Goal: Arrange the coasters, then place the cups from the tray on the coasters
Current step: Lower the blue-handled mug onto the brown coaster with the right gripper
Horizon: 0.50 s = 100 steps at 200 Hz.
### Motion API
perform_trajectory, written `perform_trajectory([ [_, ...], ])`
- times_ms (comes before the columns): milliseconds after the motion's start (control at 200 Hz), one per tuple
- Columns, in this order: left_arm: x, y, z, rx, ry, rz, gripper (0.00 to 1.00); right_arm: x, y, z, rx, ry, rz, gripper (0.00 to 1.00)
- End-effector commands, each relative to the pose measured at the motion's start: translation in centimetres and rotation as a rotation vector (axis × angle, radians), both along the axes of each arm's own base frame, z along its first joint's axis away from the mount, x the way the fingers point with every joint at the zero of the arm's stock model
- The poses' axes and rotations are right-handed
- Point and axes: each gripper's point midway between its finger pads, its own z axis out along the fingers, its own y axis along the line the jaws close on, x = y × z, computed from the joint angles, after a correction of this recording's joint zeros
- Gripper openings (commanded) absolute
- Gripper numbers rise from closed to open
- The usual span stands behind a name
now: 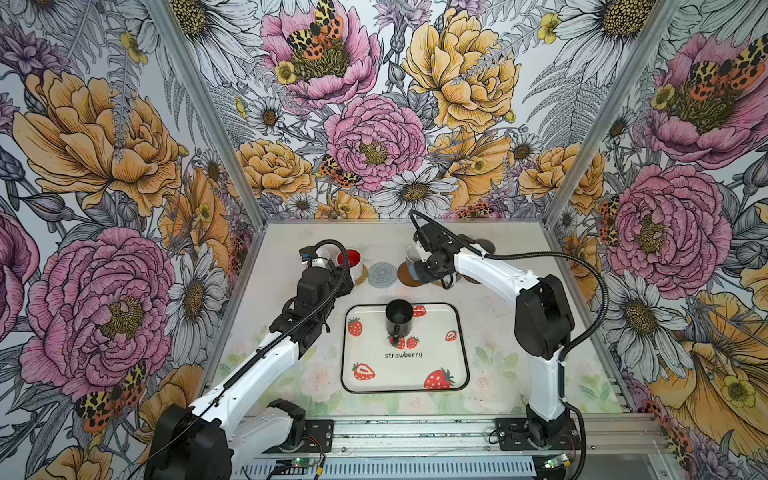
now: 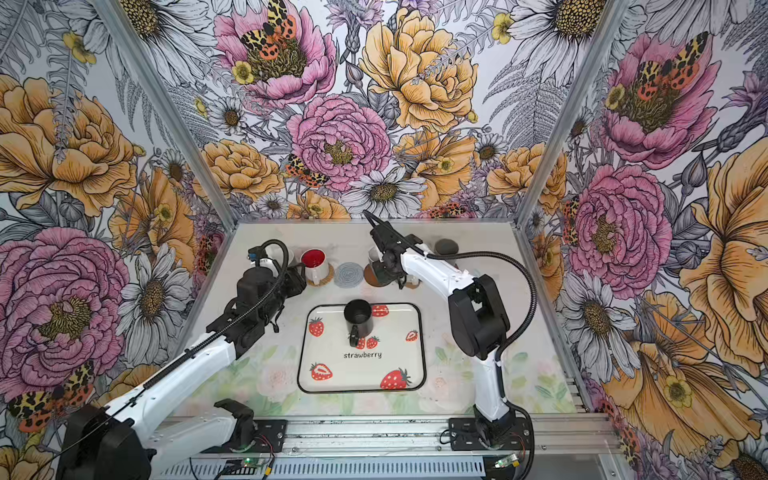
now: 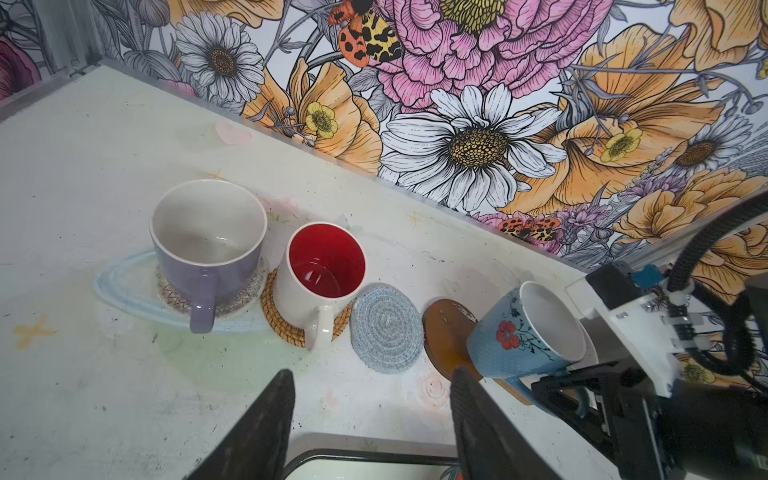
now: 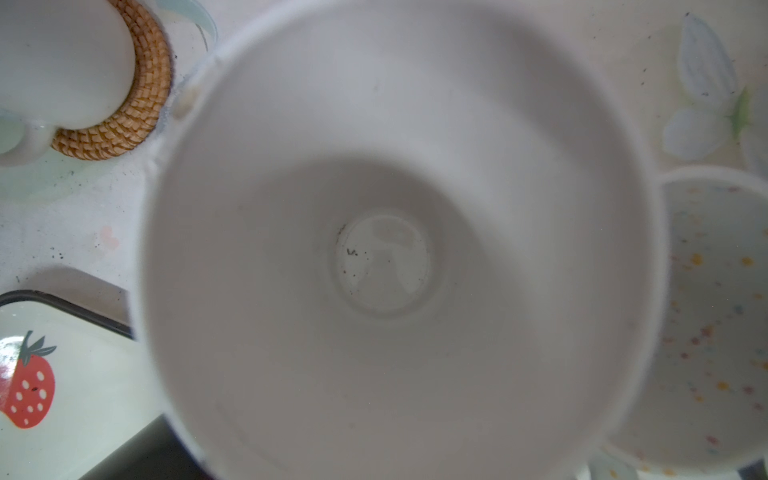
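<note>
My right gripper [image 1: 419, 270] is shut on the light blue cup [image 3: 528, 332]. It holds the cup tilted over a brown disc coaster [image 3: 446, 332]; the cup's white inside [image 4: 386, 257] fills the right wrist view and hides the jaws. The lilac cup [image 3: 208, 249] stands on the beaded coaster, and the red-inside white cup [image 3: 320, 274] on the rattan coaster [image 3: 286, 328]. Between them and the brown disc, the grey spiral coaster [image 3: 386, 328] lies bare. My left gripper [image 3: 370, 415] hangs open and empty in front of it. A black cup [image 1: 399, 318] stands on the tray [image 1: 463, 353].
A speckled white cup [image 4: 715, 316] stands close beside the light blue cup. A grey cup [image 2: 446, 246] sits at the back right, behind the right arm. The row of coasters runs along the back wall, and the tray's far edge [image 3: 365, 457] lies just under my left fingers.
</note>
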Motion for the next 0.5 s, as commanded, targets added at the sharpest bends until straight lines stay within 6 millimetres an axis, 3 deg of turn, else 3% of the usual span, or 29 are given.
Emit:
perform_trajectory([
  [0,0.6,-0.2,1.6,-0.003,-0.044,-0.017,0.61,2.2,1.2,2.3,0.055,-0.084,0.010,0.00],
  [495,0.8,-0.1,1.2,0.003,-0.034,-0.016,0.61,2.8,1.2,1.1,0.049,-0.068,0.004,0.00],
])
